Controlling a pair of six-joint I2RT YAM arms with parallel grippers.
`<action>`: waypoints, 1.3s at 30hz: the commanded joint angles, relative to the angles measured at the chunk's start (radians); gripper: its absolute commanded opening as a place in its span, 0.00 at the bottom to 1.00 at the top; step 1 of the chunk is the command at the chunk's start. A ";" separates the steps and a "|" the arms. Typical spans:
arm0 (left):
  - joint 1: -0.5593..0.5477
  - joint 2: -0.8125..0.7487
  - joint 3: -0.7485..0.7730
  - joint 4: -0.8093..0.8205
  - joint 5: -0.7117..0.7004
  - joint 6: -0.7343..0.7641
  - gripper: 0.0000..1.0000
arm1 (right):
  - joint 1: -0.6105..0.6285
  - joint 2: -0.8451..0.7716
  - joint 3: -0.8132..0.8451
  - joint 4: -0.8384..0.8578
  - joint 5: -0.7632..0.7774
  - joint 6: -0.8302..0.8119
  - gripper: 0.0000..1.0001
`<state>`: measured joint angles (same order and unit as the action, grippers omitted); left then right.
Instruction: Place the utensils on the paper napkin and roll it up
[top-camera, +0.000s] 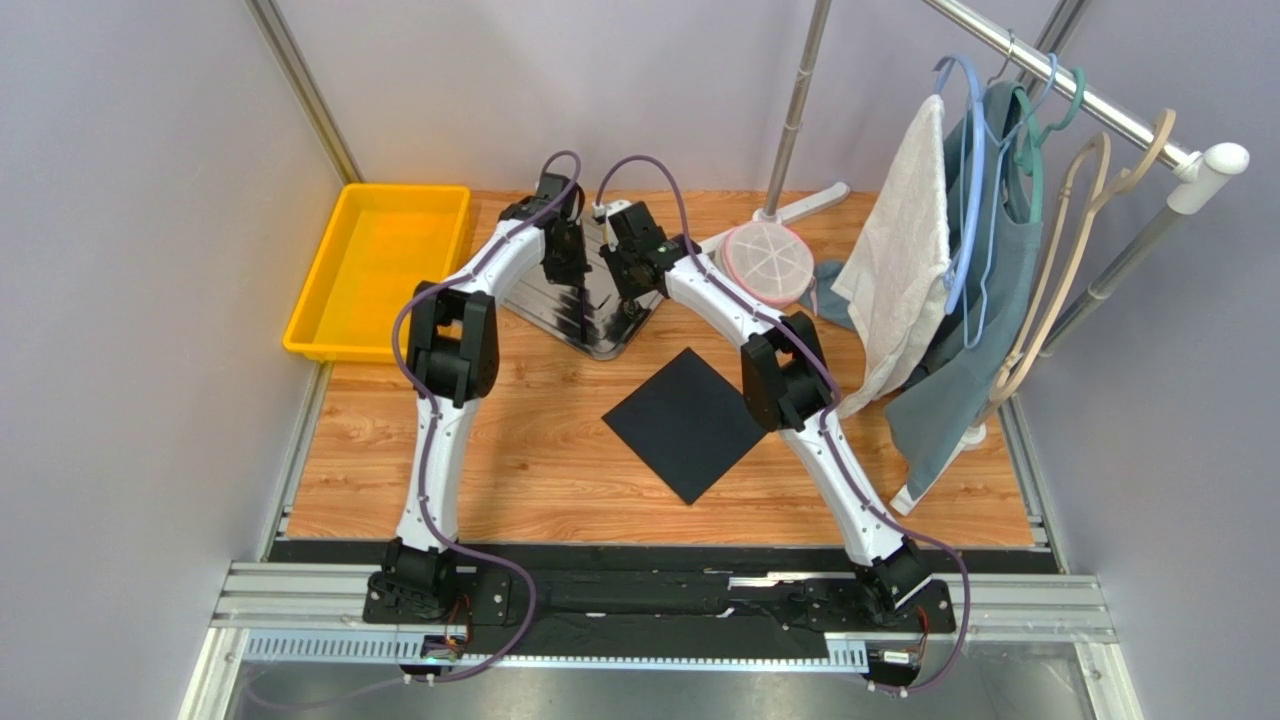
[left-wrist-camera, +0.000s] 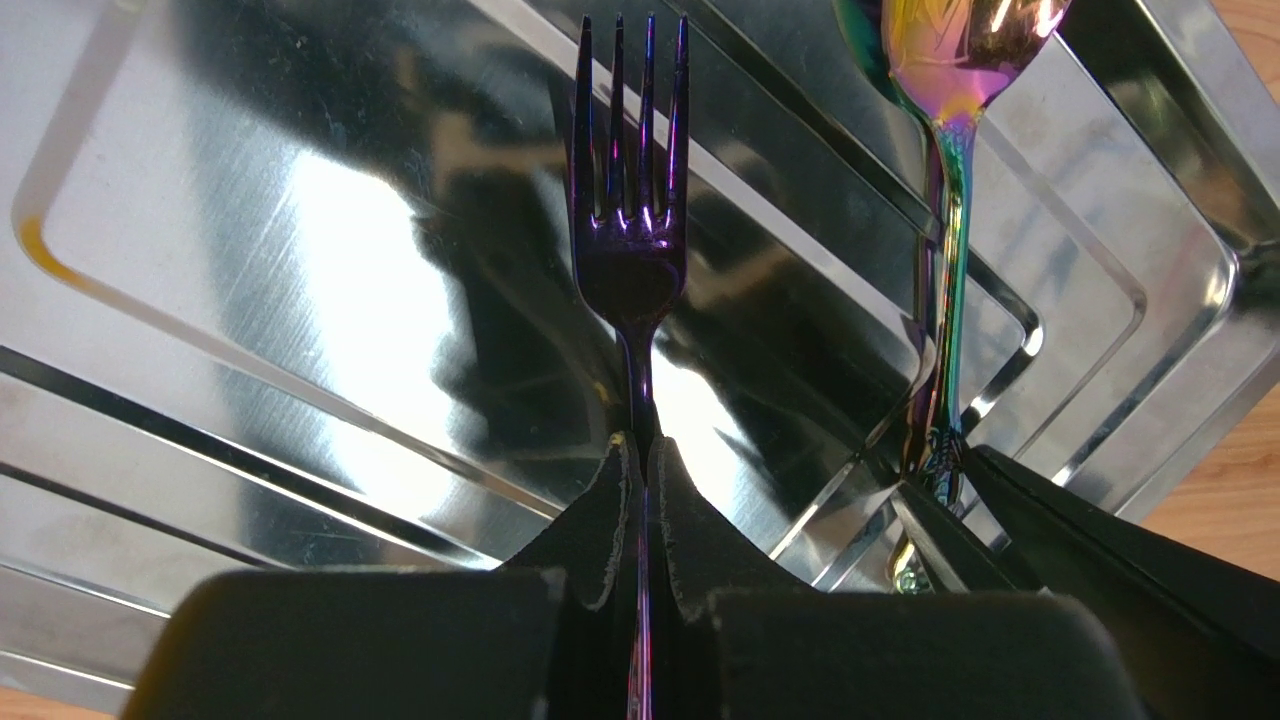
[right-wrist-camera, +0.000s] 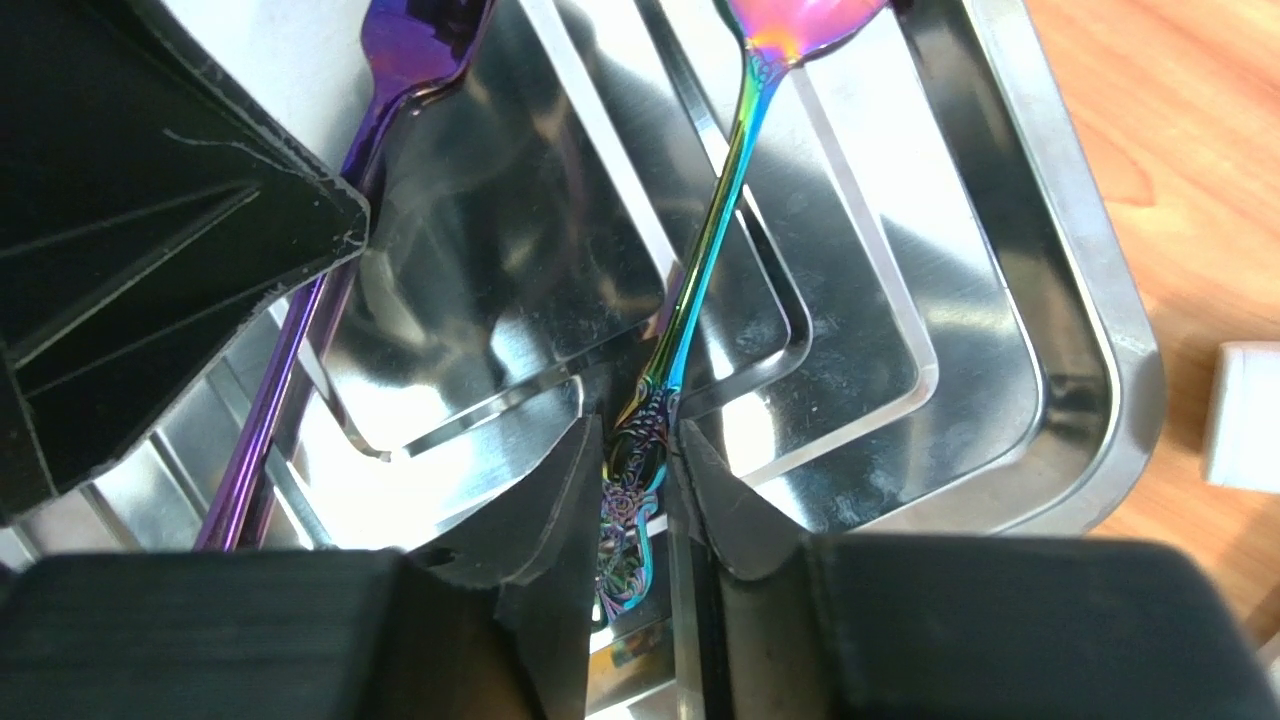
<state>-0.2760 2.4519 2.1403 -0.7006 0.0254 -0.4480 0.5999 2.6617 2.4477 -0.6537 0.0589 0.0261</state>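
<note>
The left gripper (top-camera: 565, 258) and right gripper (top-camera: 637, 270) hung over the metal tray (top-camera: 595, 336) at the far middle. The paper napkin (top-camera: 687, 423) lay flat nearer, and a yellow bin (top-camera: 376, 267) sat far left.

In the left wrist view the fork (left-wrist-camera: 631, 255) runs down between the fingers of the left pincer (left-wrist-camera: 643, 495), so you lose its handle end there. Ahead and to the right, the bowl of the spoon (left-wrist-camera: 951, 225) is cropped by the top edge. In the right wrist view the spoon's handle sinks between the fingers of the right pincer (right-wrist-camera: 639, 450), the fork's tines are cropped ahead – and the white thing (right-wrist-camera: 1247, 420) far right is cut off, unidentifiable. From above, both pincers crowd the tray (top-camera: 609, 342) – the cutlery is too small to pick out.
</note>
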 joint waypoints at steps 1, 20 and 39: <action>0.008 -0.063 -0.020 -0.077 0.028 -0.006 0.00 | 0.012 -0.025 -0.071 -0.103 -0.031 -0.049 0.21; 0.014 -0.068 -0.042 -0.063 0.038 -0.017 0.00 | 0.011 -0.023 -0.033 -0.020 0.035 0.084 0.45; 0.037 -0.087 -0.059 -0.057 0.048 -0.014 0.00 | 0.014 -0.123 -0.113 0.149 0.035 0.175 0.43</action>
<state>-0.2539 2.4180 2.0941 -0.7261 0.0708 -0.4519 0.6044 2.6186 2.3672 -0.5915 0.0895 0.1635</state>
